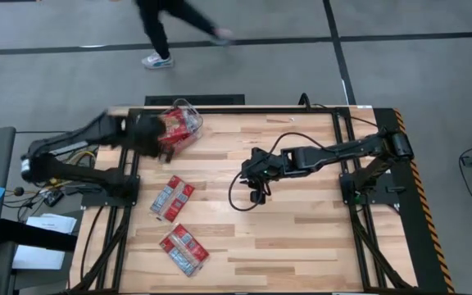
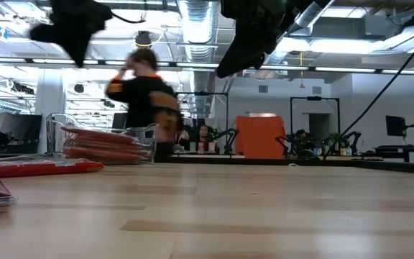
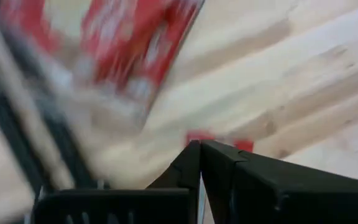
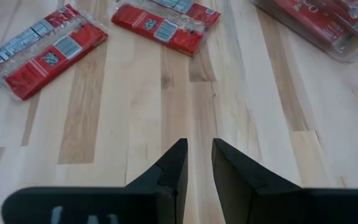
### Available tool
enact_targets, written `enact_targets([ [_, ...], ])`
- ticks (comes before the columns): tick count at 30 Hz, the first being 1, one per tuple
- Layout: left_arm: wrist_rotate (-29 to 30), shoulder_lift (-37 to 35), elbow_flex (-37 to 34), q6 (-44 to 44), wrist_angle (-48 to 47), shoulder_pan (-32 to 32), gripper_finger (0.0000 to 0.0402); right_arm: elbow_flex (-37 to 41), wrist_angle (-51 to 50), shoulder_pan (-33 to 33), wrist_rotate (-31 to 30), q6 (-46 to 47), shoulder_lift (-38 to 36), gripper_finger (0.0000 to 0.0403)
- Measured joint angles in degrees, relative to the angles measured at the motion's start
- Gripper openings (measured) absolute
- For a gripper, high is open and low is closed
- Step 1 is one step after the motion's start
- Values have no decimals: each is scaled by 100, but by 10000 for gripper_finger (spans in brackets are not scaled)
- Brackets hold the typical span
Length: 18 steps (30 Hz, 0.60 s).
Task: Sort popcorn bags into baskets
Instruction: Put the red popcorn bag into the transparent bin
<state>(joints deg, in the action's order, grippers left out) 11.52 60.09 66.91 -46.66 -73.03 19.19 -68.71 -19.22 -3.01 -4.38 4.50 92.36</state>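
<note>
The clear basket [image 1: 192, 110] stands near the table's far left corner with several red popcorn bags [image 1: 176, 128] stacked inside; it also shows in the low view [image 2: 144, 134] and the right wrist view [image 4: 347, 46]. Two popcorn bags lie flat on the table's left half, one in the middle [image 1: 172, 198] and one nearer the front edge [image 1: 184, 250]. My left gripper [image 1: 152, 138] hangs in the air beside the basket's left side, shut [image 3: 199, 157], with nothing seen between its fingers. My right gripper [image 1: 256, 187] hovers open [image 4: 197, 155] over bare wood at the table's middle.
A person walks past on the floor beyond the far edge [image 1: 166, 29] and shows behind the basket in the low view [image 2: 146, 93]. A black cable [image 1: 240, 192] loops below my right arm. The table's right half is bare wood [image 1: 318, 238].
</note>
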Motion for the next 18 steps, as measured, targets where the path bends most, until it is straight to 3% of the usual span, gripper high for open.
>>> enact_targets([
  [4, 817, -269, -526, -2018, -13, -1764, 0, 0, 80, -48, 2, 5, 0, 97],
  [8, 1342, -66, -1193, -3483, 235, -2928, 0, 0, 124, -79, 2, 25, 0, 97],
  [13, 1168, 588, -1982, -4323, 1269, -3678, 0, 0, 126, -138, 2, 172, 0, 97],
  [18, 1087, 1452, -2349, -4759, 1631, -3917, 0, 0, 124, -234, 0, 342, -2, 97],
])
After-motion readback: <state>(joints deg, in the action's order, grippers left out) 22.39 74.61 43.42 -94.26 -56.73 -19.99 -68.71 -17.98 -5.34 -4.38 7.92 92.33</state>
